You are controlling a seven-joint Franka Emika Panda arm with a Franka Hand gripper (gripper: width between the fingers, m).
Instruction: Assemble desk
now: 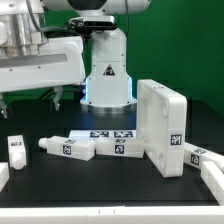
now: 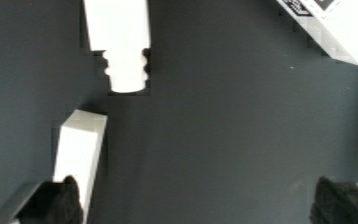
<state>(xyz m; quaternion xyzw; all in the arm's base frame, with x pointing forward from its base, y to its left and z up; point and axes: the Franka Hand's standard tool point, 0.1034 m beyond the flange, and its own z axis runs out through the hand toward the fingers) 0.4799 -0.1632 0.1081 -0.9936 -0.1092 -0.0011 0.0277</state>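
Several legs (image 1: 68,148) lying around tilted tabletop panel (image 1: 165,128).

Arm shells (image 1: 45,55): glossy white, large and rounded, with smooth moulded edges.
Joint section (image 1: 14,32): grey, set between the white shells.
Upper band (image 1: 95,20): black, beneath a white cap.
Base column (image 1: 108,55): white, widening toward the foot.
Marking (image 1: 108,72): black triangle sign on the column's front; its detail is too small to read.
Foot (image 1: 90,96): pale blue glow along the rim.
Gripper (image 2: 197,205): two black fingers (image 2: 59,200), out of focus; surface detail cannot be told.
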